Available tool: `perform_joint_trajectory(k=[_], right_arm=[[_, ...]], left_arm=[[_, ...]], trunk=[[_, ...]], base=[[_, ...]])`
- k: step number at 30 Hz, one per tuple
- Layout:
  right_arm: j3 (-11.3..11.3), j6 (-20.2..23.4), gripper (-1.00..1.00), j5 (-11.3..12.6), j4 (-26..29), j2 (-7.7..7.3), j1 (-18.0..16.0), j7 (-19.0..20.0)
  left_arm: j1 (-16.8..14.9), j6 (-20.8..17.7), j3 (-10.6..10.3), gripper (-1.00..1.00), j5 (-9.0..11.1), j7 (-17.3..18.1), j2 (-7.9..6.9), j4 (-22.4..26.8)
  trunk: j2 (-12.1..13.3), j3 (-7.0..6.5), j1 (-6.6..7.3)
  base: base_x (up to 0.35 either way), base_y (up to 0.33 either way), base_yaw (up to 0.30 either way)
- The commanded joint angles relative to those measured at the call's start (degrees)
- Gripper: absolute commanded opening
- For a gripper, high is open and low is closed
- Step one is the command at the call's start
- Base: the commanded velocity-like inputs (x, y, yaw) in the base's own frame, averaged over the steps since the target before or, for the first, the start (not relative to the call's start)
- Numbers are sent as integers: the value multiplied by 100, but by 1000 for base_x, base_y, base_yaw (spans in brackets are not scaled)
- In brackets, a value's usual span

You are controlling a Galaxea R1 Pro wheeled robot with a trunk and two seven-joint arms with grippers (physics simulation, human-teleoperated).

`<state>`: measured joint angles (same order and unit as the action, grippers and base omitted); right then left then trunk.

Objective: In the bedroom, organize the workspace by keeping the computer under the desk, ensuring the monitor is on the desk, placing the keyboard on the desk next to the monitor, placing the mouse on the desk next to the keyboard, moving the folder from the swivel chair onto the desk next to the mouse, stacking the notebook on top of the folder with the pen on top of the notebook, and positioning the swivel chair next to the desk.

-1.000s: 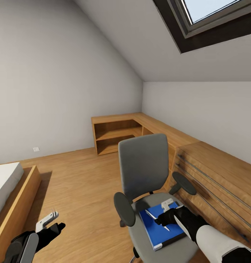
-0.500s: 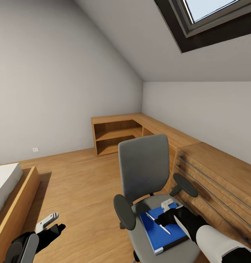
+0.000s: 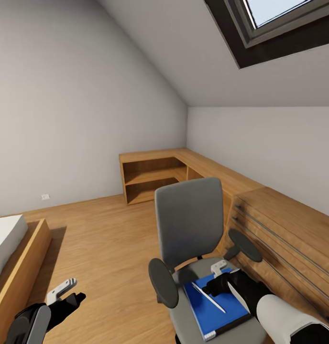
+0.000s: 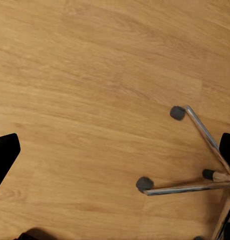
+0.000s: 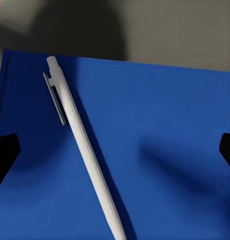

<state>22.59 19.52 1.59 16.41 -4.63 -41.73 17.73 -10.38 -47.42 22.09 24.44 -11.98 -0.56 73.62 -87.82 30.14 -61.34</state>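
Wood-plank floor (image 4: 84, 85) lies under the left gripper (image 3: 64, 289), which hangs low and idle, well apart from the work; its fingers look parted, and its wrist camera looks down on the chrome star base (image 4: 195, 160) of the swivel chair (image 3: 188, 224). Moving right, the chair stands beside the low light-wood cabinet (image 3: 279, 224). On its seat, toward the front edge, lies the blue folder (image 3: 217, 310), and the white pen (image 3: 208, 297) rests slantwise across the cover. The right gripper (image 3: 217, 279) hovers just above the folder's back edge, fingers spread wide with nothing between them; the wrist view puts the pen nearer one fingertip than the other. I'd judge the step is clearing the pen. Next it must centre over the pen and come down with care, since a thin pen on a slick cover could roll.
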Motion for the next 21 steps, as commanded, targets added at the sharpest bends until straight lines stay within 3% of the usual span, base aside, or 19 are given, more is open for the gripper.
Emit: perform_joint_trajectory(k=[1, 21], right_arm=[[33, 34, 100, 11, 12, -2, -2, 12], [70, 106, 100, 0, 3, 50, -2, 12]], left_arm=[[-5, -22, 4, 100, 66, -54, -3, 11], [-4, -22, 6, 100, 78, -60, -1, 20]], trunk=[[-3, 6, 0], [-3, 6, 0]], base=[[4, 0, 0], [0, 0, 0]])
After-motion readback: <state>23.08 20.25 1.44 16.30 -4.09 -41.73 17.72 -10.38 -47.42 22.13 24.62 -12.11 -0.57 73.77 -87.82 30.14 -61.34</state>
